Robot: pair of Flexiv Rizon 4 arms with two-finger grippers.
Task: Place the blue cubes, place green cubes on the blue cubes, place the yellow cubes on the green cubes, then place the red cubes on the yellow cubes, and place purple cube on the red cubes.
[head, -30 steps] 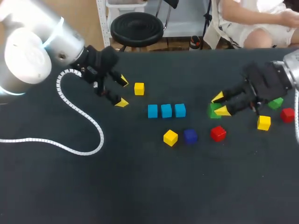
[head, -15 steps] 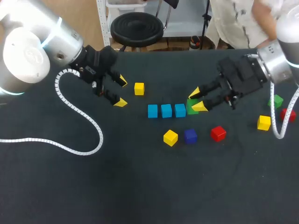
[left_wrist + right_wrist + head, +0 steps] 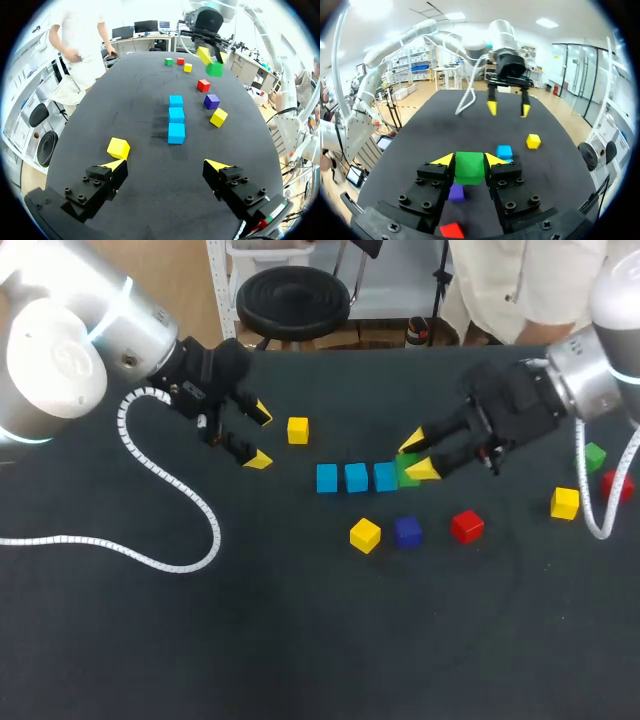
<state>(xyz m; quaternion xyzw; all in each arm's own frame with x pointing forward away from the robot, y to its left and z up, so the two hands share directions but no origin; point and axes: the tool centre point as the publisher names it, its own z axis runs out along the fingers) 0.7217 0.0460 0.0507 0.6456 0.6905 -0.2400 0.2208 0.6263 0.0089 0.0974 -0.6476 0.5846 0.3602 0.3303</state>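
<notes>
Three blue cubes (image 3: 356,477) lie in a row mid-table, also seen ahead of my left gripper as blue cubes (image 3: 176,115). My right gripper (image 3: 415,455) is shut on a green cube (image 3: 406,469), held just off the row's right end. The right wrist view has the green cube (image 3: 469,167) clamped between both fingers of that gripper (image 3: 469,159), with one blue cube (image 3: 504,151) just beyond. My left gripper (image 3: 261,436) stands open left of the row, near a yellow cube (image 3: 298,430); nothing lies between the fingers of this gripper (image 3: 166,165).
In front of the row lie a yellow cube (image 3: 365,535), a purple cube (image 3: 407,531) and a red cube (image 3: 466,526). At the far right sit a green cube (image 3: 592,456), a red cube (image 3: 616,485) and a yellow cube (image 3: 565,503). A white coiled cable (image 3: 170,490) trails across the left.
My right gripper has carried the green cube leftward from the right side to the right end of the blue row. The left arm has stayed put.
</notes>
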